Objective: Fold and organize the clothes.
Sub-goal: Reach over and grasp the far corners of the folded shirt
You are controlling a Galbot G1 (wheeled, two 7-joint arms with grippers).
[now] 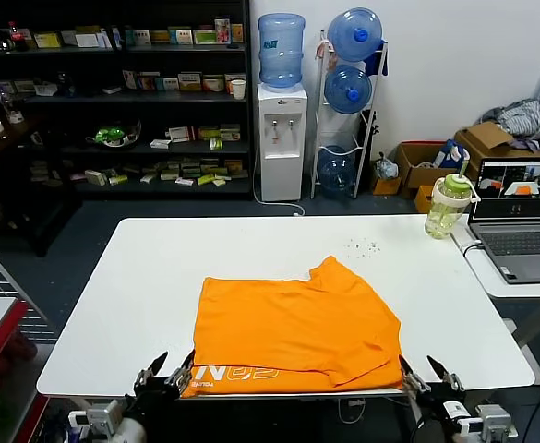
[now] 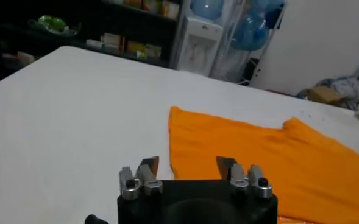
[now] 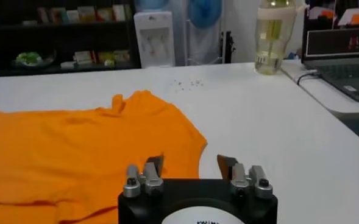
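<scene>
Head view: one orange T-shirt [image 1: 293, 337] lies folded on the white counter [image 1: 159, 277] near its front edge, white lettering along the hem. Two claws flank it: left claw [image 1: 163, 374], right claw [image 1: 431, 374], both spread apart.

Left wrist view: left claw [image 2: 188, 164] apart at the shirt's corner.

Right wrist view: right claw [image 3: 191, 163] apart beside the shirt; one bottle [image 3: 274, 36], one laptop [image 3: 344, 58] stand beyond.

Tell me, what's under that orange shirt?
The orange shirt lies partly folded on the white table. A lettered layer shows under its near edge; anything else beneath is covered.
</scene>
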